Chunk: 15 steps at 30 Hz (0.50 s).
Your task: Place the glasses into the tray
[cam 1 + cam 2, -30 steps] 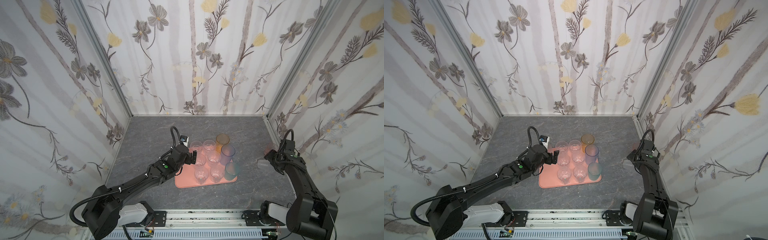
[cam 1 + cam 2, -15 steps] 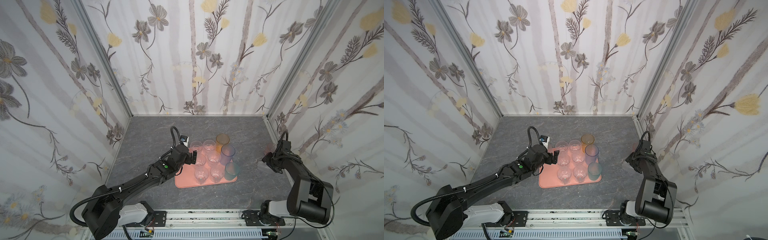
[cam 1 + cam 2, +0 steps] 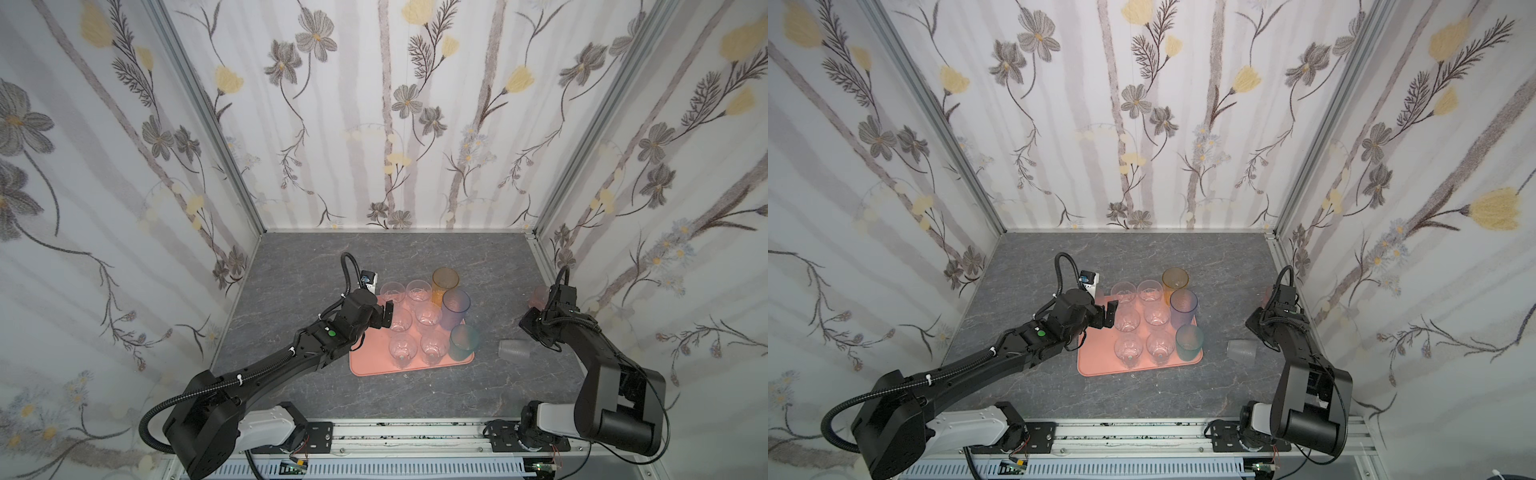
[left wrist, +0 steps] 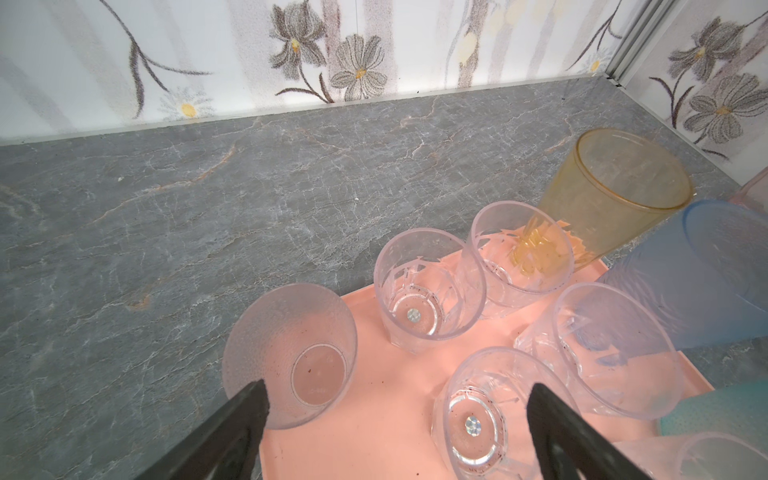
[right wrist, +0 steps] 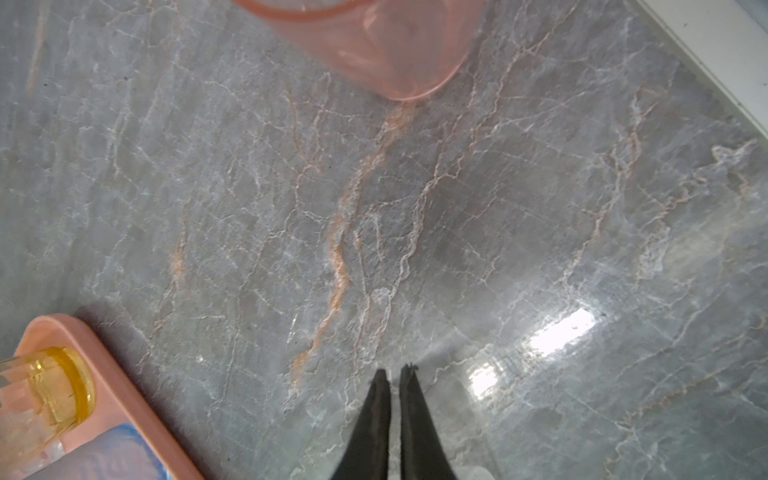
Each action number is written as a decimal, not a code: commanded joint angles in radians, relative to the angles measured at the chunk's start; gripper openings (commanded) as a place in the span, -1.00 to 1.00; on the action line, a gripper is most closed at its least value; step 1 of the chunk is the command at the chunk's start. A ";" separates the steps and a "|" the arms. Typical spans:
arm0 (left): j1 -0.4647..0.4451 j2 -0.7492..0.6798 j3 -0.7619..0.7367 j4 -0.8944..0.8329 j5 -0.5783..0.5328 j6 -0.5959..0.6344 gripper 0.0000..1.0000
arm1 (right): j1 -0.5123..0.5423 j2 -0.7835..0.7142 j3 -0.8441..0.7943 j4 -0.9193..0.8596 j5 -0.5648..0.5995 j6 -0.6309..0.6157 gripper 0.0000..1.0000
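The salmon-pink tray [image 3: 372, 365] lies mid-table with several glasses upright on it: clear ones [image 3: 402, 350], an amber one [image 3: 444, 284], a blue-purple one [image 3: 455, 307] and a teal one [image 3: 463, 341]. My left gripper [image 4: 399, 395] hangs open over the tray's left side, between a frosted glass [image 4: 291, 353] on the tray's corner and a clear glass [image 4: 473, 415]. A second frosted glass [image 3: 514, 348] lies on its side on the table right of the tray. An orange-pink glass [image 3: 540, 296] stands by the right wall. My right gripper [image 5: 395, 374] is shut and empty between those two.
The grey marble table [image 3: 311, 266] is walled by flowered panels on three sides. The right wall's foot [image 5: 706, 54] runs close behind the orange-pink glass [image 5: 386, 45]. The tray's corner [image 5: 116, 382] shows in the right wrist view.
My right gripper has closed with nothing in it. The frosted glass beside it now lies a little nearer the table's front. The left arm has not moved.
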 commanded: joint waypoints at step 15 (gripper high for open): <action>0.043 -0.062 -0.014 0.024 0.029 -0.058 0.98 | 0.086 -0.211 0.055 -0.273 0.057 0.014 0.04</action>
